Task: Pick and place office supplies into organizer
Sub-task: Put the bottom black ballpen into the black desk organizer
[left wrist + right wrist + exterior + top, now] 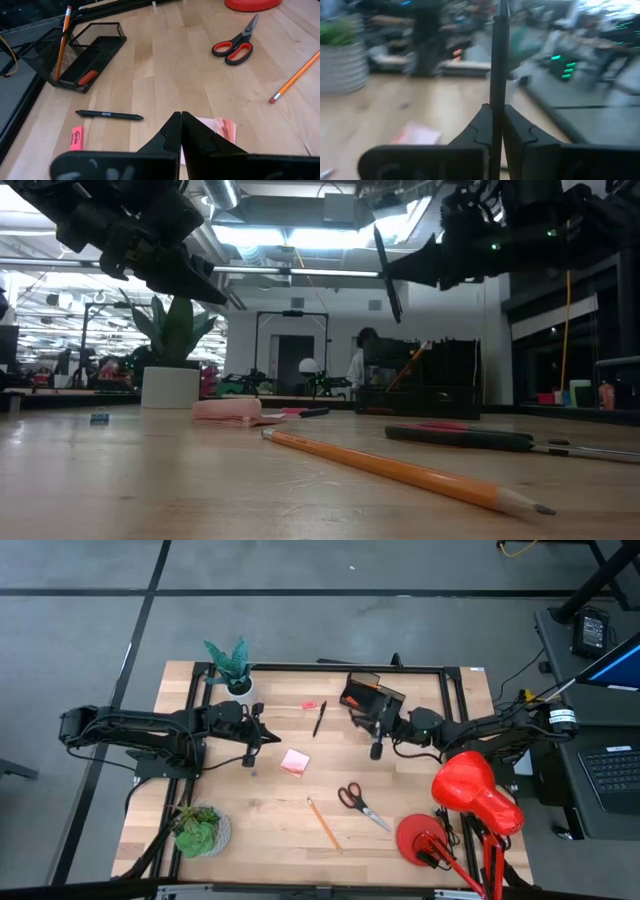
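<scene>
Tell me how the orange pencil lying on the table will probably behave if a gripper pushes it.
The orange pencil looks thin, straight and stiff, so it should slide or pivot without bending. Lying flat on smooth wood, it may roll away. It seems light, so a slight push probably moves it.

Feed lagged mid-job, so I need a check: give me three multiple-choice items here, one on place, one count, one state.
1. The scissors lie: A at the far edge; B between the loose pencil and the lamp base; C at the left edge.
2. Pencils loose on the table: A one; B two; C three.
3. The right gripper is: A open; B shut, empty; C shut on a black pen.
B, the high view shows them there; A, only one lies flat; C, its fingers pinch the pen.
</scene>
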### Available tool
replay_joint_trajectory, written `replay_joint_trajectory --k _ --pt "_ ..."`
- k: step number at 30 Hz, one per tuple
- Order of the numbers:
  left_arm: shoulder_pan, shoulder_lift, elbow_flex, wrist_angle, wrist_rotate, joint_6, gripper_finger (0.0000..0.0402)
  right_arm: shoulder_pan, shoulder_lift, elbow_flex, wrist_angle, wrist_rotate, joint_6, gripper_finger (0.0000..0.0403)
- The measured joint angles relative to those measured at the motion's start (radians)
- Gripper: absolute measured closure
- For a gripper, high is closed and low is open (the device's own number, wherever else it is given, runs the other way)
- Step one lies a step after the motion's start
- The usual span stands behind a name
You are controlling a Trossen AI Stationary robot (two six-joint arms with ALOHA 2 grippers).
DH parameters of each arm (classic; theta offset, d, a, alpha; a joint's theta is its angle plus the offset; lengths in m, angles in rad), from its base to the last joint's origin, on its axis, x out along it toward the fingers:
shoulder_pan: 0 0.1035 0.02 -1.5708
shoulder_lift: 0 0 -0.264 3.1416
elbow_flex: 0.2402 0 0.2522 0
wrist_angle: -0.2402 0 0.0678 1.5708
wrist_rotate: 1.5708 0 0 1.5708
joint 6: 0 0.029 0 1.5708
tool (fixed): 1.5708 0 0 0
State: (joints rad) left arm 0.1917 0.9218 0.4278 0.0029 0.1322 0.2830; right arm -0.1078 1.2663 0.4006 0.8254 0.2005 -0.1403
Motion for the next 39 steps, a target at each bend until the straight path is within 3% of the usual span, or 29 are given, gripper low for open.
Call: replay_joint_trajectory --k 4,7,21,30,39 --pt "0.000 0.000 0.000 0.000 -0.001 -0.009 0.0400 -0.002 0.000 0.018 0.008 0.210 -0.003 0.0382" --pt "0.000 0.000 0.000 0.000 -0.003 -0.009 0.0399 -0.013 0.000 0.031 0.009 0.283 -0.003 0.0381" --pt "0.000 0.000 0.000 0.000 -0.004 -0.009 0.0400 -0.155 0.001 0.095 -0.001 0.292 0.051 0.0382" --pt "0.000 0.000 0.000 -0.007 -0.008 -0.009 0.0400 -0.255 0.001 0.215 -0.188 0.276 0.051 0.0382" --pt "0.000 0.000 0.000 -0.009 -0.008 -0.008 0.0400 -0.320 0.009 0.229 -0.207 0.235 0.059 0.0382"
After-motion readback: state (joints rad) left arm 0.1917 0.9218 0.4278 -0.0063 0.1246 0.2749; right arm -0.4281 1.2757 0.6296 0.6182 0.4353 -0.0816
